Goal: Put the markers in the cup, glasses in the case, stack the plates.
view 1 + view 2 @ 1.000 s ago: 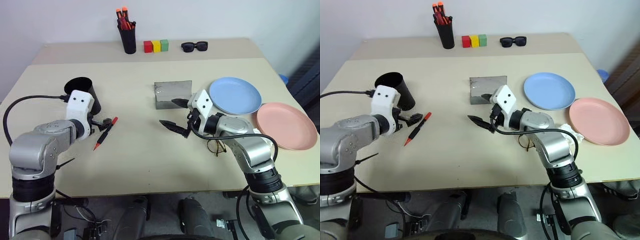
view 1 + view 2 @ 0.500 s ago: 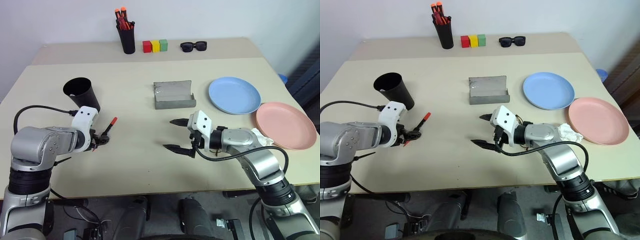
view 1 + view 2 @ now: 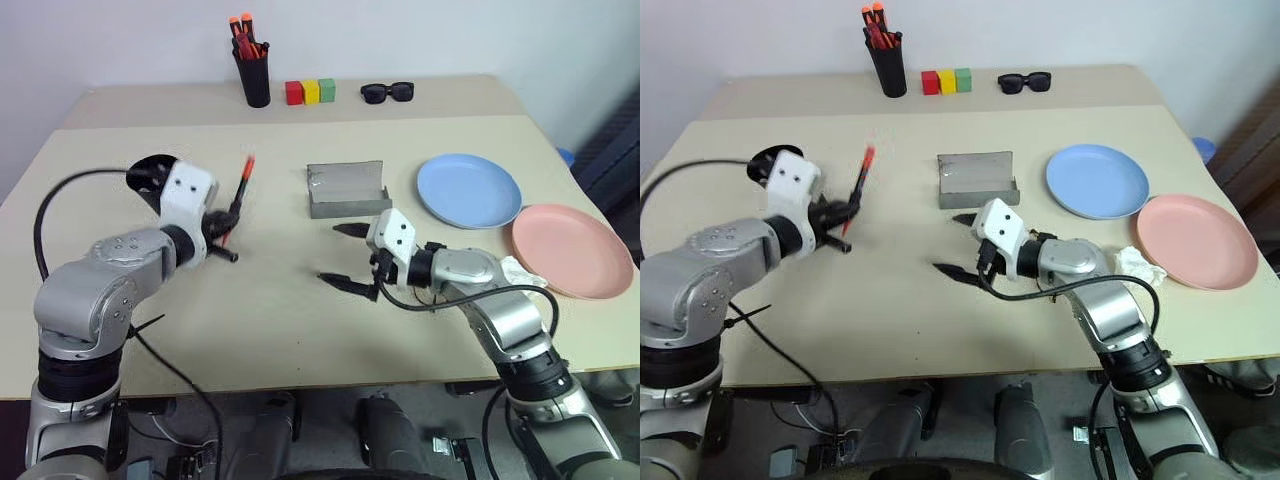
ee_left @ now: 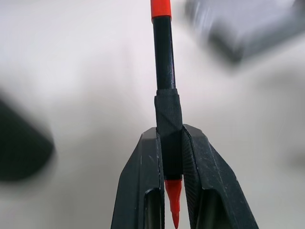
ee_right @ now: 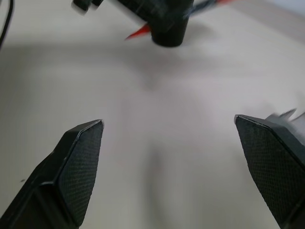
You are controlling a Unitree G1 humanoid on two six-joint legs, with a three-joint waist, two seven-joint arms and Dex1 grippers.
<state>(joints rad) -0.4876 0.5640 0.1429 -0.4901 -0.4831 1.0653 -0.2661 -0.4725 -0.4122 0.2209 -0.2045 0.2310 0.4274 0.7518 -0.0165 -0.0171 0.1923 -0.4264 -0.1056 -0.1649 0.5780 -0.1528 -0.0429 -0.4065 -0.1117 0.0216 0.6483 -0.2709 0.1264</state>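
Jaws of the left gripper (image 4: pixel 174 157) are clamping the black-and-red marker (image 3: pixel 240 190) near its red tip, with the long body sticking out past the fingertips and lifted off the counter (image 3: pixel 300 300); jaws of the right gripper (image 3: pixel 345 255) are standing wide apart with nothing between them, hanging above bare counter at the centre. Seen from the head camera, the held marker is sitting at about 10 o'clock from the table centre, tilting upward, just beside the black cup (image 3: pixel 150 175), which is standing partly hidden behind the left wrist. The grey case (image 3: pixel 347 190) is lying open at 12 o'clock from the right gripper, near it but apart. The light blue plate (image 3: pixel 470 190) is resting at 2 o'clock, and the salmon pink plate (image 3: pixel 572 250) is lying at 3 o'clock, their rims close together. Along the far edge a pen holder (image 3: pixel 254 75) with orange-capped markers, three coloured blocks (image 3: pixel 312 92) and black sunglasses (image 3: pixel 388 92) are sitting in a row
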